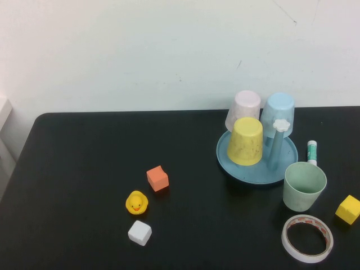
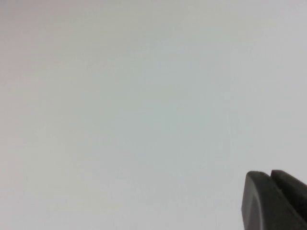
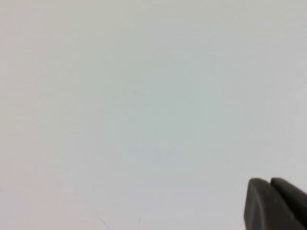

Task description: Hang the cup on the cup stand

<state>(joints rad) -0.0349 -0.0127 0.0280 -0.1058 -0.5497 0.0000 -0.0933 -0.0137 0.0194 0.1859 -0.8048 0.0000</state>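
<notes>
The pale mint-green cup [image 1: 304, 185] stands upright, mouth up, on the black table just right of the cup stand [image 1: 247, 169]. The stand is a round light blue tray; a yellow cup [image 1: 246, 140], a pink cup [image 1: 243, 109] and a light blue cup [image 1: 278, 112] hang upside down on its pegs. One peg with a white flower cap [image 1: 281, 125] is bare. Neither arm shows in the high view. My left gripper [image 2: 270, 175] and my right gripper [image 3: 270, 181] are shut and empty, each facing a blank white wall.
A tape roll [image 1: 307, 238] lies in front of the mint cup, with a yellow block [image 1: 348, 209] to its right. A glue stick [image 1: 311, 152] lies behind. An orange block [image 1: 157, 178], a yellow duck [image 1: 136, 202] and a white block [image 1: 139, 232] sit centre-left.
</notes>
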